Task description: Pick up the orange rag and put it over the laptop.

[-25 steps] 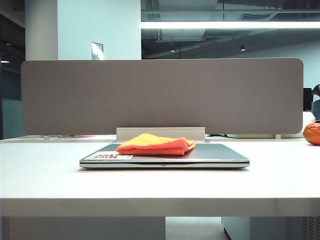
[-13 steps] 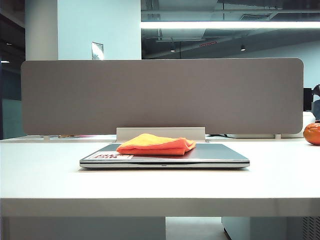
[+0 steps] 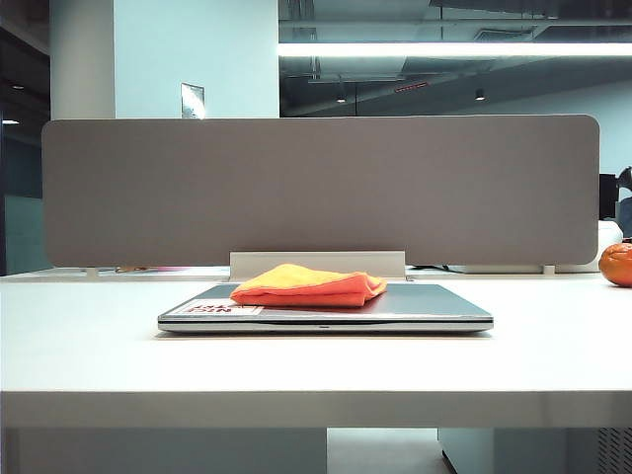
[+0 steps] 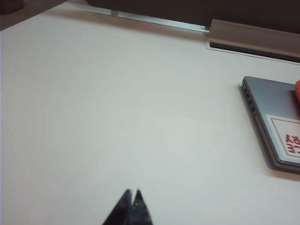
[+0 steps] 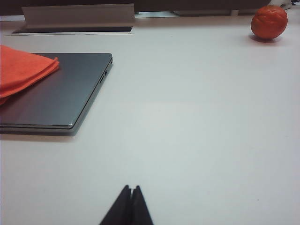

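A long ceiling light strip [image 3: 454, 48] glows above and behind the divider [image 3: 316, 188], which stands dull and evenly lit. The white worktop [image 3: 316, 365] is bright, nearly washed out in the wrist views. The laptop [image 3: 326, 308] casts a thin soft shadow. Both wrist views are soft, with a cool cast.

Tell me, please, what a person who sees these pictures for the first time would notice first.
The eye goes first to the orange rag, folded and lying on the lid of the closed laptop in the middle of the white table. Next comes the orange ball at the far right edge of the table. The left gripper and right gripper are both shut, empty, and hang over bare table on either side of the laptop.
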Controlling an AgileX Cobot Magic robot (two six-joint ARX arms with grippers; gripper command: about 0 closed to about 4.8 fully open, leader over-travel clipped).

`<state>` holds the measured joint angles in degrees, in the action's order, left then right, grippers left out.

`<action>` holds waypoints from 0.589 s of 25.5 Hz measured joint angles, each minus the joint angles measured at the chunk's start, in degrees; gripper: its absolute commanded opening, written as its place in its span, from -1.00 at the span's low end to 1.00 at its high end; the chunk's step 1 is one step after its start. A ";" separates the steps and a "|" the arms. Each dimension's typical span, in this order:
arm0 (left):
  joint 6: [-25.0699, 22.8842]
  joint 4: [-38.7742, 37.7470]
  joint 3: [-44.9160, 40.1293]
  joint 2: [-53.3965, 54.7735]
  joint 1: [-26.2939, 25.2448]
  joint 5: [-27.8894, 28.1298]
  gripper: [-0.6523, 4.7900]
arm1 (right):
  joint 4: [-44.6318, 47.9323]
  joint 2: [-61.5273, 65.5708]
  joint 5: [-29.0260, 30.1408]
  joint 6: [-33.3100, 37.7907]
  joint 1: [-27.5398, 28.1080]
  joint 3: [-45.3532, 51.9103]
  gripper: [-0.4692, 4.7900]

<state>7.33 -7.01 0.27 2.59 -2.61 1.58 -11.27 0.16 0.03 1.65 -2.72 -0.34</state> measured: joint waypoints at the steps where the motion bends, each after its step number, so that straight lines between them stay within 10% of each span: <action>1: -0.57 -1.46 0.00 -1.46 1.16 -0.02 -0.78 | 0.00 0.00 0.00 0.00 0.00 0.00 -0.84; 15: -5.16 -3.28 0.20 -2.43 4.83 -0.15 -0.78 | 0.00 -0.02 0.02 0.00 0.00 0.00 -0.84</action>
<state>2.17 -10.28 0.47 0.16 2.22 1.43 -11.27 0.14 0.05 1.65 -2.72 -0.34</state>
